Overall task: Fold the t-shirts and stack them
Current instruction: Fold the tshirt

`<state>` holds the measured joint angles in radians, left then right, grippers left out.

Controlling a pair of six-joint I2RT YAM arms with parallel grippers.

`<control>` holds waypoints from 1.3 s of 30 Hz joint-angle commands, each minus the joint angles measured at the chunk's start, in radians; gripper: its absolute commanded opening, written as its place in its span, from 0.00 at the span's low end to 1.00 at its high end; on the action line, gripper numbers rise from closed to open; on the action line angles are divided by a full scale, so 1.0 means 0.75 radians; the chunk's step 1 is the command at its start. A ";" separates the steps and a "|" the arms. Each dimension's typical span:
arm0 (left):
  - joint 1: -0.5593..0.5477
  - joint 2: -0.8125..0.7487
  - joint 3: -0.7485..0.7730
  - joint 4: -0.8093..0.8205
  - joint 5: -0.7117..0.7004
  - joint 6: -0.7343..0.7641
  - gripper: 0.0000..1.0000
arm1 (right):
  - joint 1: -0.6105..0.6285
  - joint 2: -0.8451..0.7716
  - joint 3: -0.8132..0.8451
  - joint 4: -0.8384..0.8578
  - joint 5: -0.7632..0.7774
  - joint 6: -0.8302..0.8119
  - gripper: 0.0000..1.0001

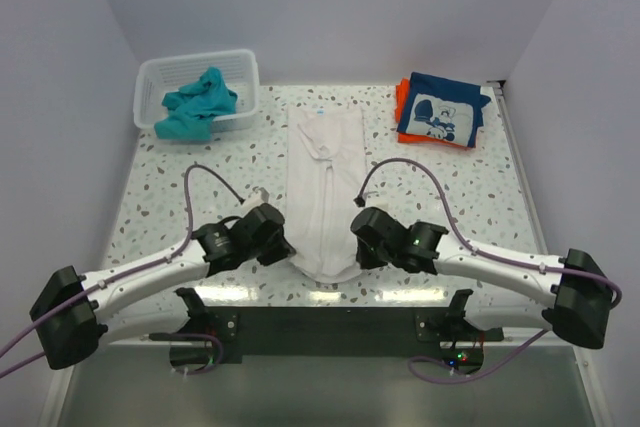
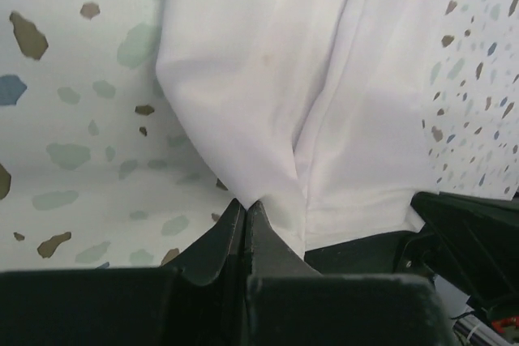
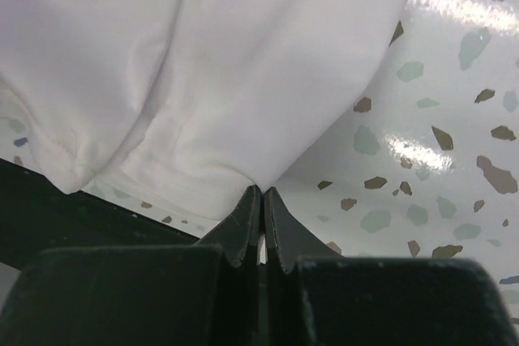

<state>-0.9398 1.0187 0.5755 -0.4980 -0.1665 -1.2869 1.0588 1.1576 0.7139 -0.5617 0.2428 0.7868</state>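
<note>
At the near edge of the table [image 1: 480, 197], you are clamping the left gripper [image 2: 246, 207] and right gripper [image 3: 261, 194] on the hem corners of the white shirt [image 1: 325, 177] (probably for folding it toward the far side).

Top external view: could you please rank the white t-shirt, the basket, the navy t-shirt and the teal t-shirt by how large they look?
1. white t-shirt, the long strip down the middle.
2. basket.
3. navy t-shirt and teal t-shirt: about alike, one folded, one crumpled, so I leave them unranked.
</note>
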 commanded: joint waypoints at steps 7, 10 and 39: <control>0.259 0.190 0.253 0.095 -0.034 0.294 0.00 | -0.248 0.084 0.228 0.135 -0.052 -0.173 0.00; 0.281 0.270 0.353 0.102 -0.052 0.345 0.00 | -0.311 0.152 0.299 0.131 -0.070 -0.229 0.00; 0.656 1.004 0.977 0.145 0.216 0.622 0.00 | -0.769 0.729 0.778 0.193 -0.414 -0.470 0.00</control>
<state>-0.4671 1.7576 1.2568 -0.4316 -0.0250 -0.8524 0.5022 1.6867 1.2415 -0.4595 -0.0219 0.4774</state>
